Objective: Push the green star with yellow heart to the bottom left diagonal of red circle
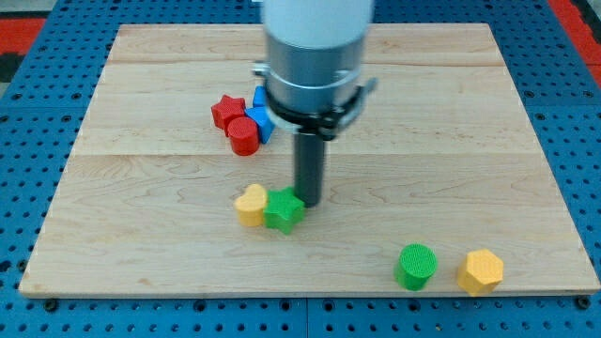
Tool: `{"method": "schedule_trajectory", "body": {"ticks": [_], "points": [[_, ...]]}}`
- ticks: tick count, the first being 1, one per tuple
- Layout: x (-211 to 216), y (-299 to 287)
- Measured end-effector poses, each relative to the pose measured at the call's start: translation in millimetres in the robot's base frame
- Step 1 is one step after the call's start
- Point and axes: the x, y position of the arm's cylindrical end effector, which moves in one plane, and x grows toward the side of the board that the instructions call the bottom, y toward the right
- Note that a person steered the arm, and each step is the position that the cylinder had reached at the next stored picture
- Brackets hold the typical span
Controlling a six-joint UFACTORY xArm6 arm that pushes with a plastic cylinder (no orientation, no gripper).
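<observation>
The green star (283,210) lies just below the board's middle, touching the yellow heart (251,205) on its left. My tip (308,201) stands against the green star's upper right side. The red circle (243,135) sits above them, toward the view's upper left, touching a red star (225,112) and a blue block (261,121). The star and heart are below and slightly right of the red circle.
A green cylinder (415,267) and a yellow hexagon (480,271) sit near the board's bottom right edge. The arm's grey body (315,56) hides part of the top middle. The wooden board (141,235) lies on a blue pegboard.
</observation>
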Motion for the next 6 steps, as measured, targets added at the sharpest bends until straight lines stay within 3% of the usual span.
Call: {"method": "schedule_trajectory", "body": {"ticks": [1, 2, 3, 5, 6], "points": [[39, 33], [52, 17], [29, -46], [-30, -84], [23, -98]]}}
